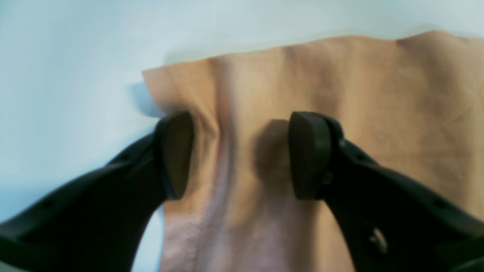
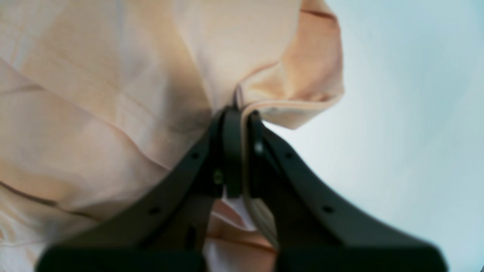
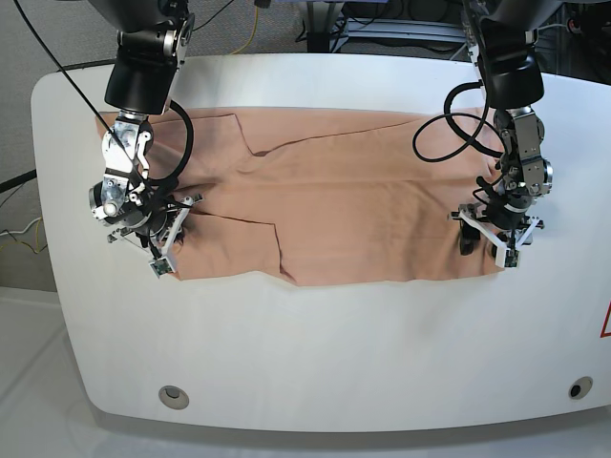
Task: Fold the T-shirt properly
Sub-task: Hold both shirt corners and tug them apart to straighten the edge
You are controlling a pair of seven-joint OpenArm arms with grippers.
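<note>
While one T-shirt (image 3: 344, 196) lies flat, two grippers flank it.

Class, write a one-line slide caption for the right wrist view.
Right gripper shut on a T-shirt edge.

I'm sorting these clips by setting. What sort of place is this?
Probably a robotics lab, not a home. A bare white table holds only the T-shirt, worked by the left gripper and right gripper. Loose cables and equipment sit behind the table.
</note>
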